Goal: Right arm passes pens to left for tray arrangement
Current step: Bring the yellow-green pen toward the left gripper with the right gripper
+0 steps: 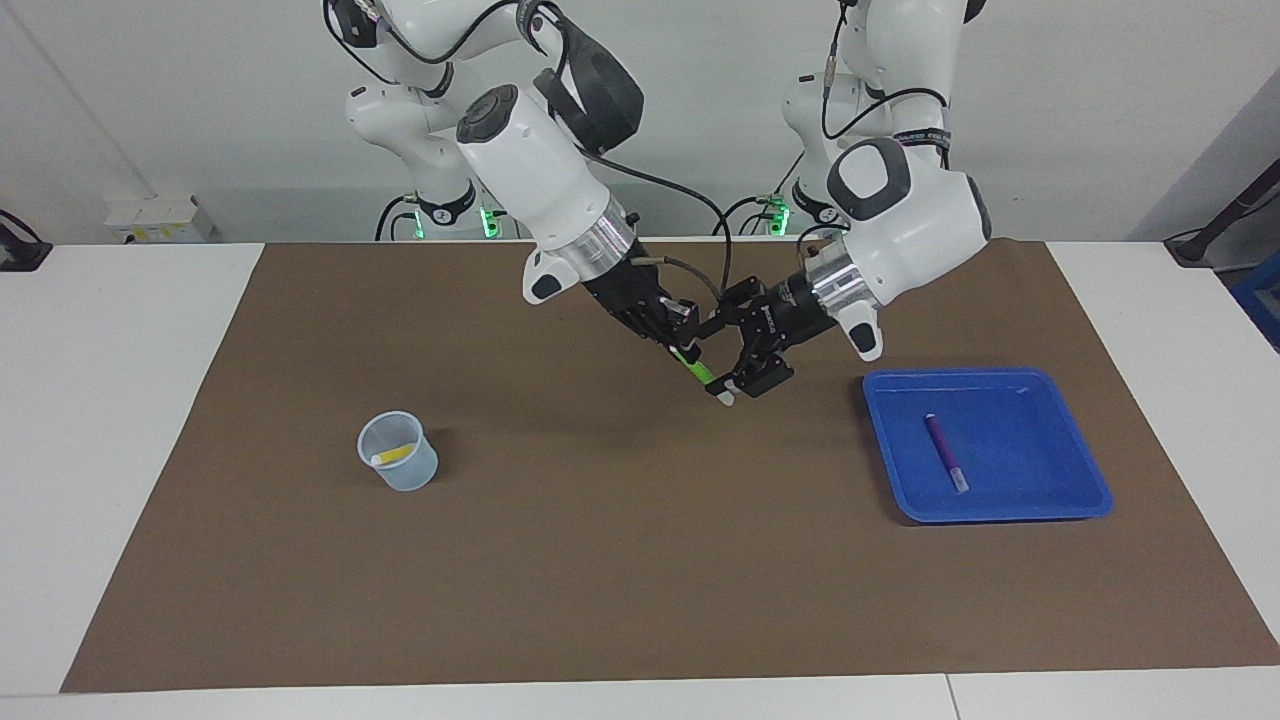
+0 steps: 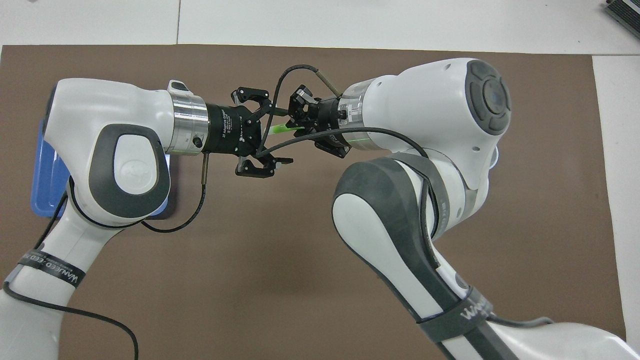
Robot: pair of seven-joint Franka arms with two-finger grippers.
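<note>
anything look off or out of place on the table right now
Nothing stands out. The purple pen lies in the blue tray, the yellow pen leans in the upright cup, and the right hand holds the green pen between the left hand's open fingers.
</note>
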